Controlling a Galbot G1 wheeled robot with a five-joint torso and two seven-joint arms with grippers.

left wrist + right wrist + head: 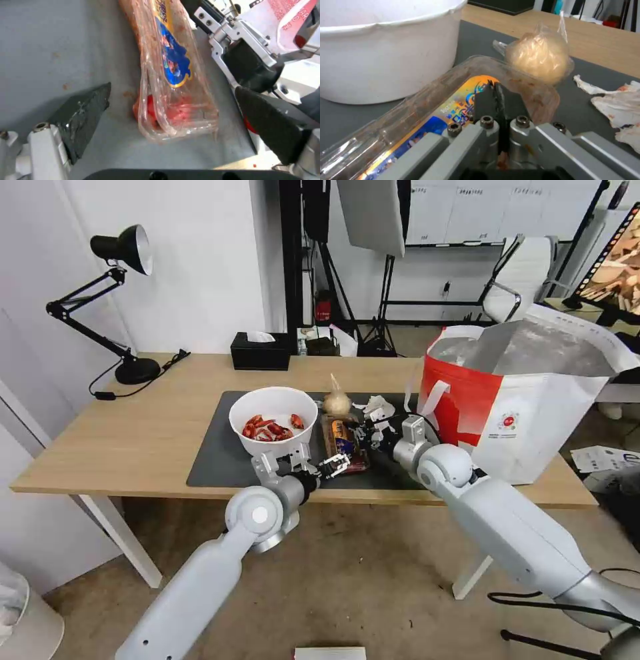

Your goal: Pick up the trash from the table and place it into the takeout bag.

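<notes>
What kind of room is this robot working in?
Probably an office or studio set up for filming robot trials. A wooden desk carries a black desk lamp, a swivel chair stands behind, and stands with lighting panels line the back wall.

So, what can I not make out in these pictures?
- Bag bottom: head view, hidden by its own near wall.
- Whether the right end effector grips the tray: right wrist view, its shut pads cover the rim.
- Tray label: left wrist view, blurred.
- Tissue: right wrist view, cut off by the edge.
- Bowl contents: right wrist view, hidden by its wall.
</notes>
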